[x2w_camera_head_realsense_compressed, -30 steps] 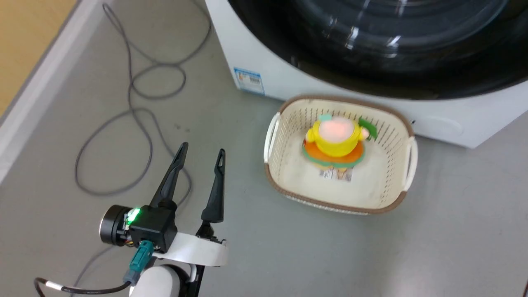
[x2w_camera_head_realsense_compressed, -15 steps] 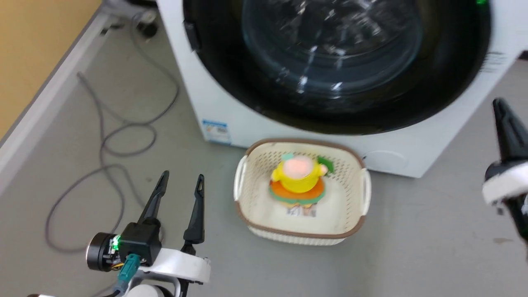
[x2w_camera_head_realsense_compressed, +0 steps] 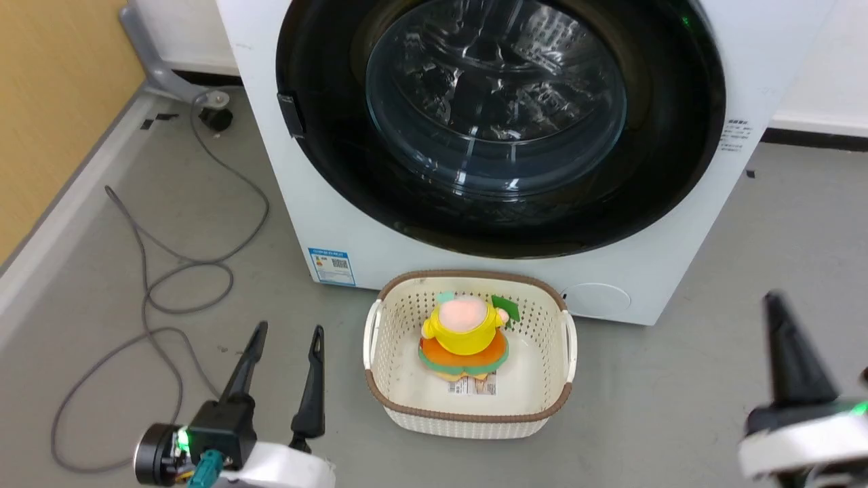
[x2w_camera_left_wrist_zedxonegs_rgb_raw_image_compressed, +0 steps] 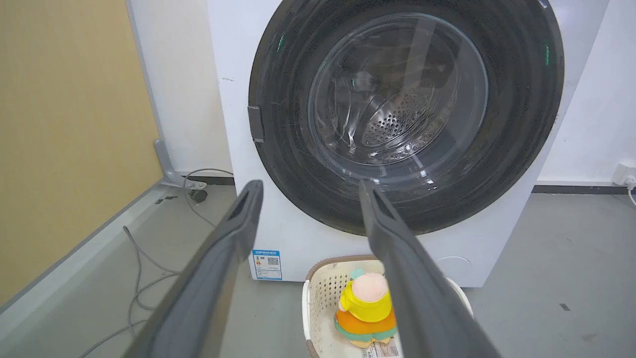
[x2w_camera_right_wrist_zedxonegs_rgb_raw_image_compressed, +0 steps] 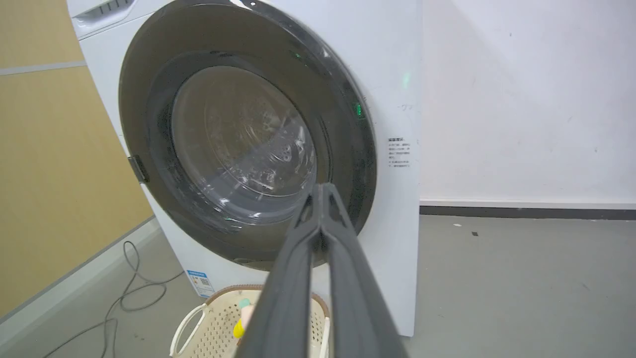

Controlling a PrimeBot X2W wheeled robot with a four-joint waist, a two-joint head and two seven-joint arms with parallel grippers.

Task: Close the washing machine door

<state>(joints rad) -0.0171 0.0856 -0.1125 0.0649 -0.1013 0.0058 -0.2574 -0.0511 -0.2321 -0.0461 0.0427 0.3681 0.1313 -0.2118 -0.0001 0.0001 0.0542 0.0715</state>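
The white washing machine (x2w_camera_head_realsense_compressed: 339, 224) stands ahead of me on the floor. Its round black-rimmed door (x2w_camera_head_realsense_compressed: 495, 102) with the bulging glass window lies flat against the front, with no gap showing. Through the glass I see the perforated drum. My left gripper (x2w_camera_head_realsense_compressed: 288, 332) hangs low at the left, open and empty, well short of the machine. In the left wrist view the left gripper (x2w_camera_left_wrist_zedxonegs_rgb_raw_image_compressed: 310, 184) points at the door (x2w_camera_left_wrist_zedxonegs_rgb_raw_image_compressed: 521, 124). My right gripper (x2w_camera_head_realsense_compressed: 773, 301) is low at the right. The right wrist view shows the right gripper (x2w_camera_right_wrist_zedxonegs_rgb_raw_image_compressed: 322, 188) shut on nothing, before the door (x2w_camera_right_wrist_zedxonegs_rgb_raw_image_compressed: 238, 144).
A cream plastic basket (x2w_camera_head_realsense_compressed: 468, 423) holding a yellow and orange soft toy (x2w_camera_head_realsense_compressed: 464, 332) sits on the grey floor right below the door. A grey cable (x2w_camera_head_realsense_compressed: 169, 271) loops over the floor at the left. A tan wall (x2w_camera_head_realsense_compressed: 47, 102) bounds the left side.
The head camera has tilted up, so the whole door front now shows. My right gripper has come into view at the lower right. The left gripper stays open.
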